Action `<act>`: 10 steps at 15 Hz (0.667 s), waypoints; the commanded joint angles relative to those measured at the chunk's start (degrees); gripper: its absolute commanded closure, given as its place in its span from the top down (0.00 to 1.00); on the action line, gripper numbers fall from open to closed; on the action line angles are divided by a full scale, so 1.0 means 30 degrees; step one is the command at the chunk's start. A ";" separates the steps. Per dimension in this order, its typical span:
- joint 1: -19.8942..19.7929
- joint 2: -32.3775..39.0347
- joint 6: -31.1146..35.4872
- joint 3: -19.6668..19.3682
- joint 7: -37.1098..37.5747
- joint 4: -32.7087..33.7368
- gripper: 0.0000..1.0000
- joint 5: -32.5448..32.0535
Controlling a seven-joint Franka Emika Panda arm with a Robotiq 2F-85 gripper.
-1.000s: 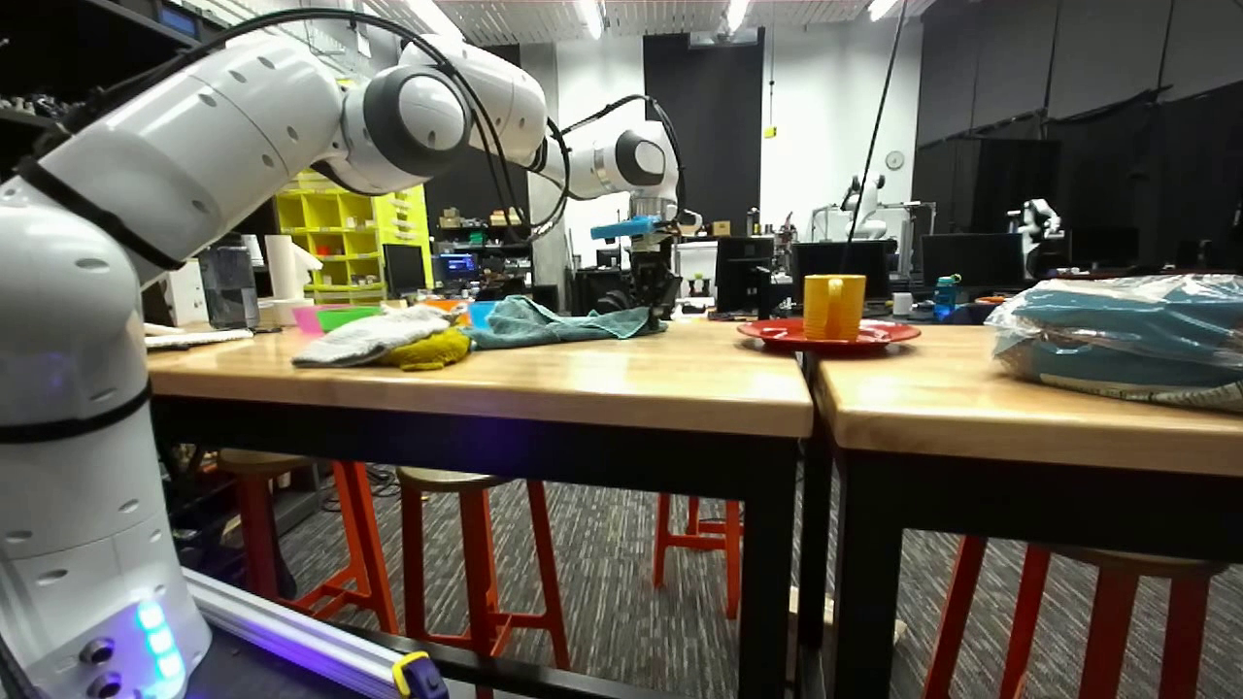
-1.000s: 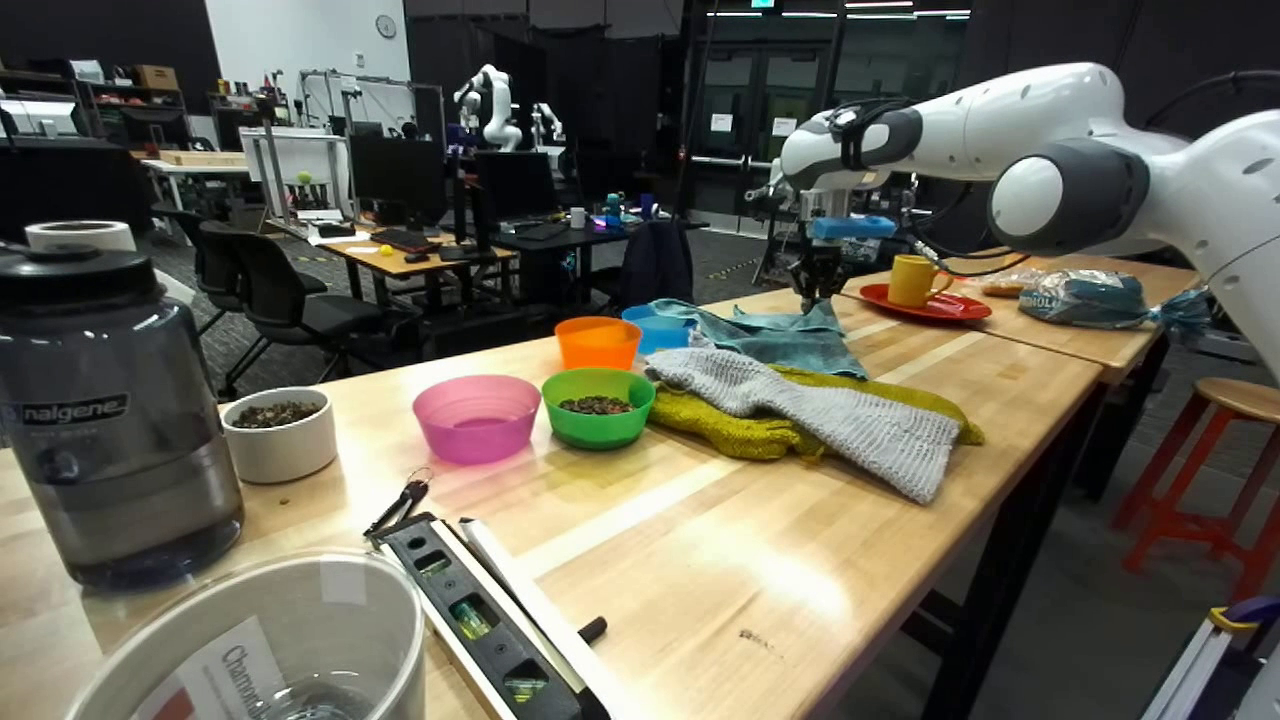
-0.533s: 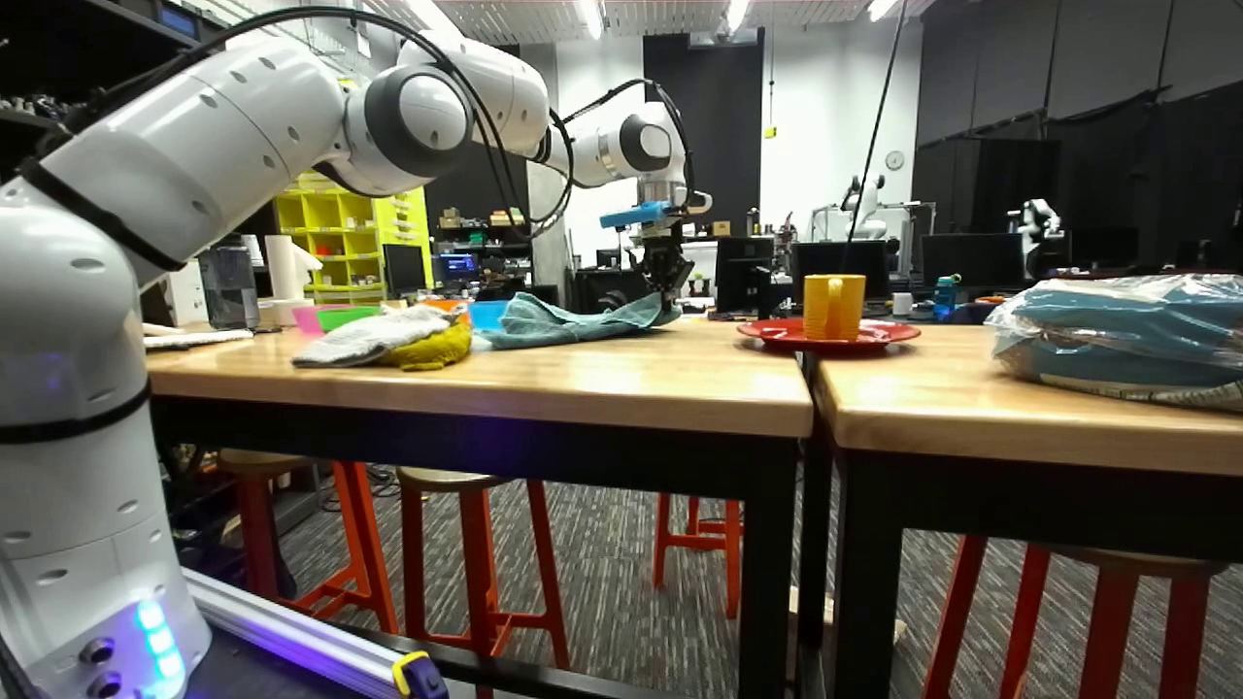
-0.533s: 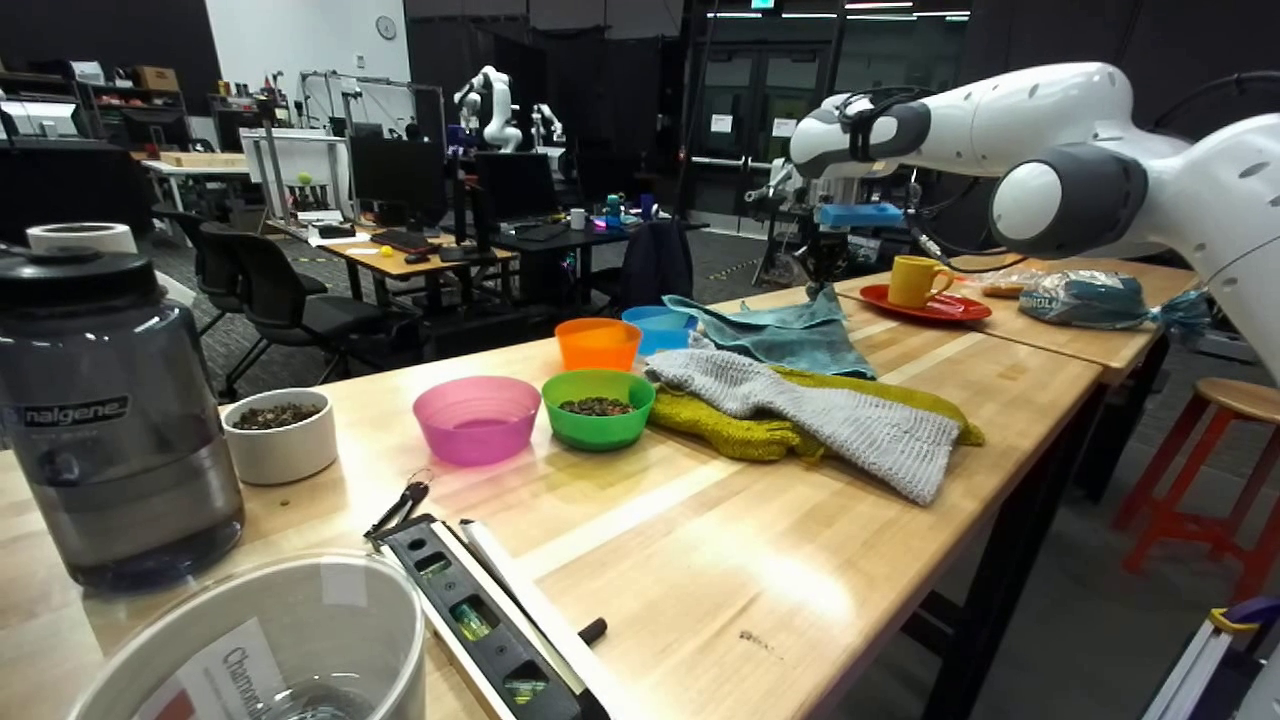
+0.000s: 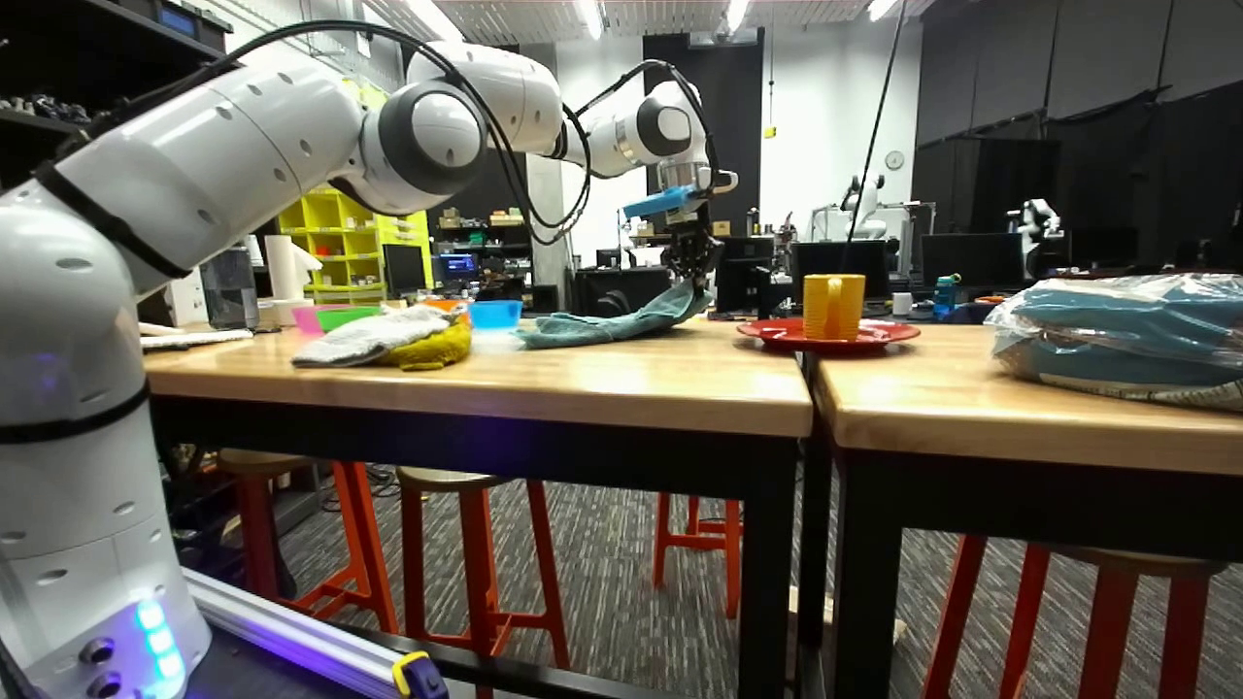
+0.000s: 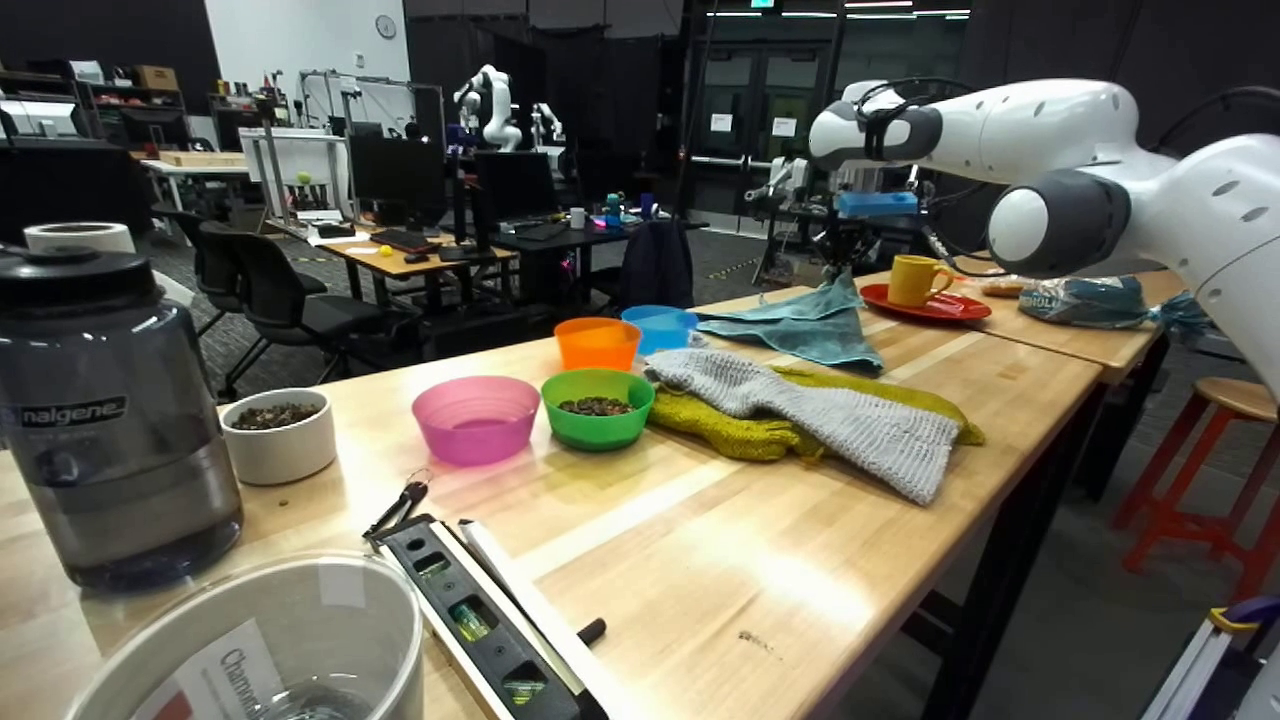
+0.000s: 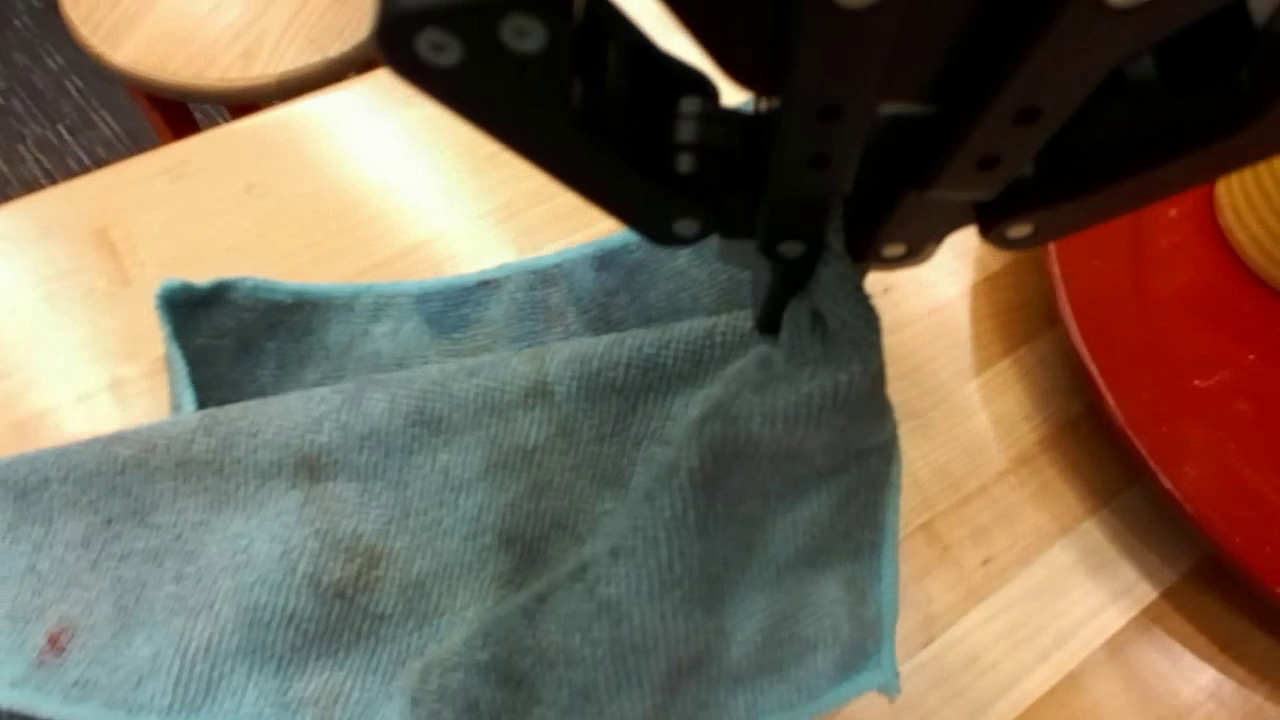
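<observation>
In an exterior view, the black two-fingered gripper [image 5: 698,280] has hold of a limp, teal-blue fabric cloth [image 5: 631,323] by one end. That end is lifted clear of the pale wooden tabletop [image 5: 583,374], and the rest slopes down to lie on it. A round, shallow red plate [image 5: 767,332] carrying a yellow, ribbed cylindrical mug [image 5: 818,307] stands near.

In an exterior view, the teal cloth rises to a peak under the gripper and spreads into a rough triangle between a translucent blue round bowl [image 6: 664,337] and the red plate. Near it, a grey ribbed knitted cloth [image 6: 810,407] lies across a mustard-yellow, textured cloth [image 6: 735,430].

In the wrist view, the fingers [image 7: 778,298] are drawn together with hardly any gap, bunched fabric caught between the tips. The teal cloth shows a fine ribbed weave and a brighter turquoise hem; greyish-brown stains mottle it, a small red spot marks the lower left, and a dark blue patch colours the layer behind the fold. The red plate sits just beside it, tabletop showing between.
</observation>
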 commanded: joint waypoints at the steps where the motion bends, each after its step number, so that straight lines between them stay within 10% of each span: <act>1: -0.0096 0.0686 -0.0246 -0.0201 -0.0011 0.1619 0.01 -0.0212; 10: 0.0985 -0.0302 -0.3202 0.0246 0.0601 0.0943 0.01 0.0227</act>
